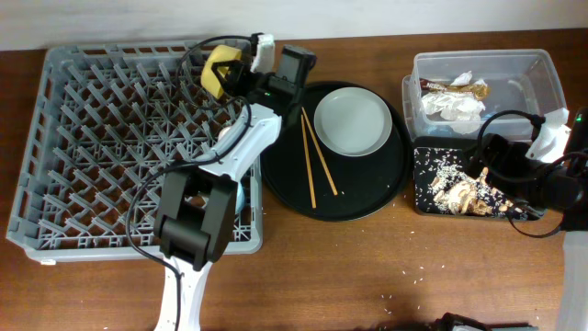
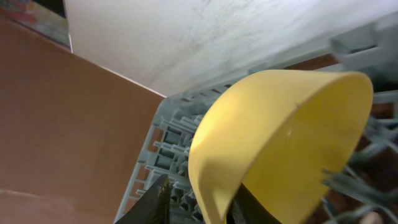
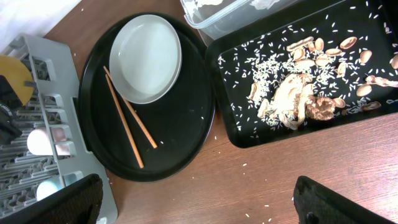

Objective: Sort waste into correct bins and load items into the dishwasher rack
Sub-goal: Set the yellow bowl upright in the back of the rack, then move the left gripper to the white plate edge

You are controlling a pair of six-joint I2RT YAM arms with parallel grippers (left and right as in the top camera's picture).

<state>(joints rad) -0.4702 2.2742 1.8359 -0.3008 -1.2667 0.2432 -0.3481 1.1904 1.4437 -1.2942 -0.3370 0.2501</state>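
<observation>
Tilted on its side at the 12 o'clock edge of the dishwasher rack [image 1: 92, 138]: the yellow bowl [image 1: 219, 72]. Rim between the fingers of the left hand [image 1: 237, 78]; not clenched, partly open; cannot tell whether still moving. At 3 o'clock of the rack, a round black tray [image 1: 367, 198] carrying the grey-green plate [image 1: 353, 121] and, at the plate's 8 o'clock, the chopsticks [image 1: 312, 165]. Further toward 3 o'clock, napkins [image 1: 455, 103] and a wrapper [image 1: 459, 87] inside the clear tub [image 1: 551, 83]; at its 6 o'clock, food scraps [image 1: 464, 195] with rice in the black rectangular tray [image 1: 427, 161]. Near that tray, the right hand [image 3: 199, 205], released, fingers wide apart, grasping nothing.
</observation>
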